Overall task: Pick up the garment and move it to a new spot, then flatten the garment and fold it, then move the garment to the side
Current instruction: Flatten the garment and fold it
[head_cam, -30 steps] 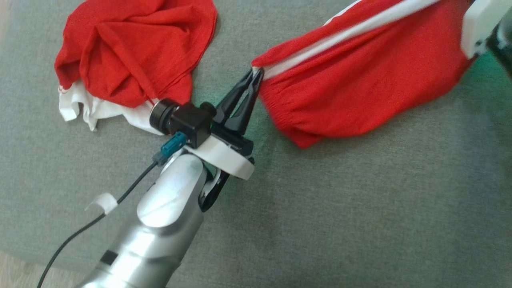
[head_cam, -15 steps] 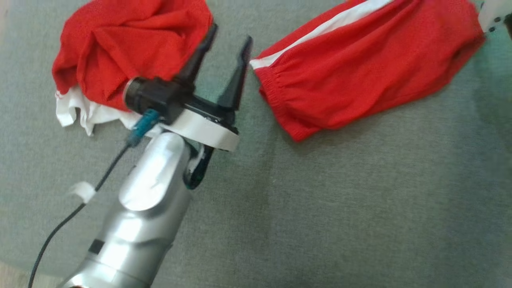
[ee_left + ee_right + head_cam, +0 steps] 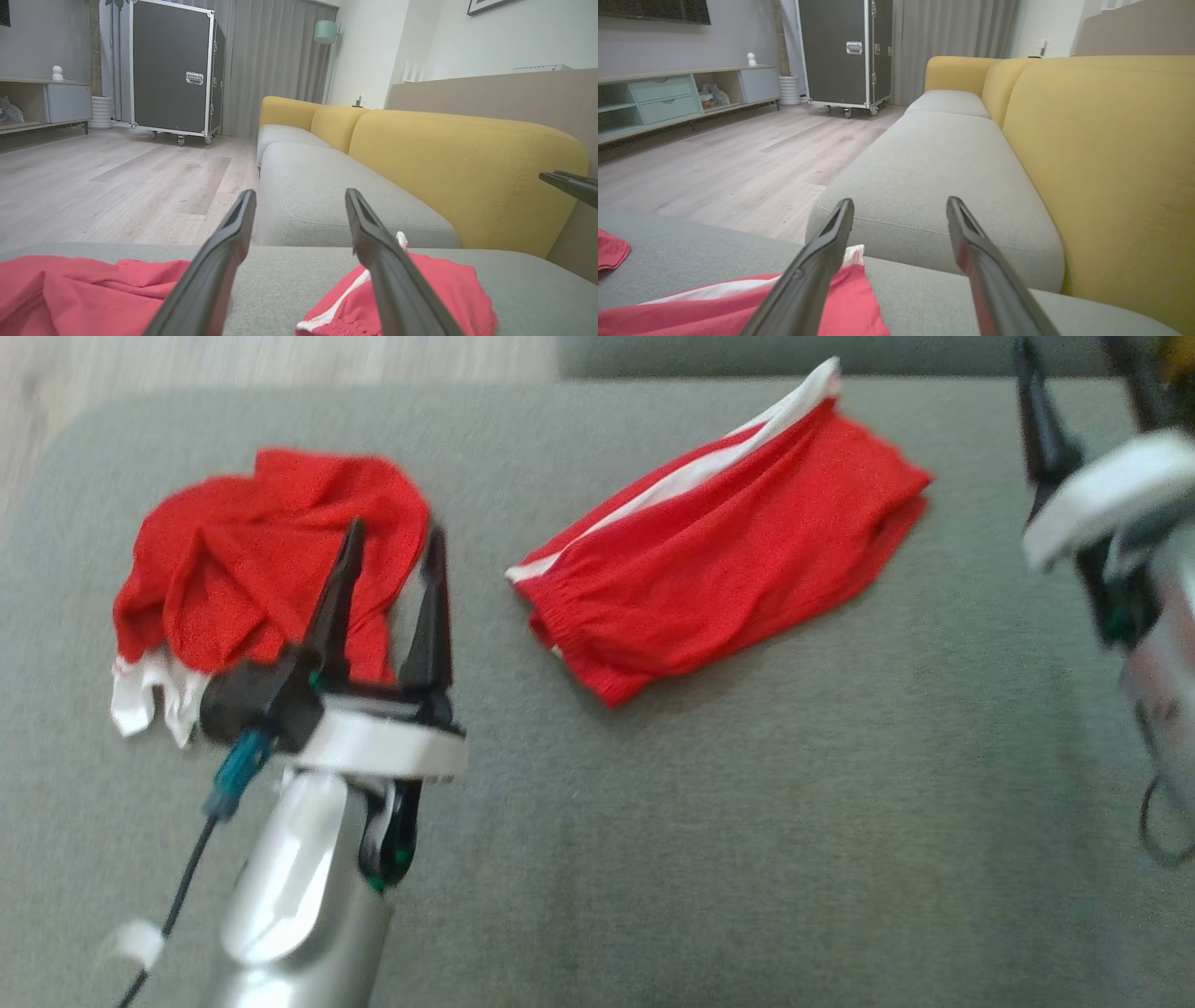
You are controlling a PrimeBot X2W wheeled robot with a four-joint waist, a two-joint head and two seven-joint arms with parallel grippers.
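The red shorts [image 3: 719, 560] with a white side stripe lie folded on the grey sofa cushion [image 3: 747, 859], waistband toward me. My left gripper [image 3: 394, 532] hovers open to their left, over the edge of a crumpled red and white garment [image 3: 243, 569]. In the left wrist view the left gripper [image 3: 300, 196] has nothing between its fingers, with the shorts [image 3: 448, 289] to its right and the crumpled garment [image 3: 70, 289] to its left. My right gripper [image 3: 1069, 364] is raised at the far right, blurred. The right gripper [image 3: 900, 203] is open to the right of the shorts, clear of them.
A yellow backrest [image 3: 1111, 163] runs along the cushion's right side. A second grey cushion [image 3: 934, 177] lies beyond. Wooden floor [image 3: 93, 186] and a black wheeled case [image 3: 170, 70] are past the sofa's left edge. The right gripper's finger [image 3: 567, 184] pokes into the left wrist view.
My left gripper let go of the shorts' waistband, opened and drew back leftward. The right gripper released the other end and lifted away. The shorts now lie slack; the camera shifted.
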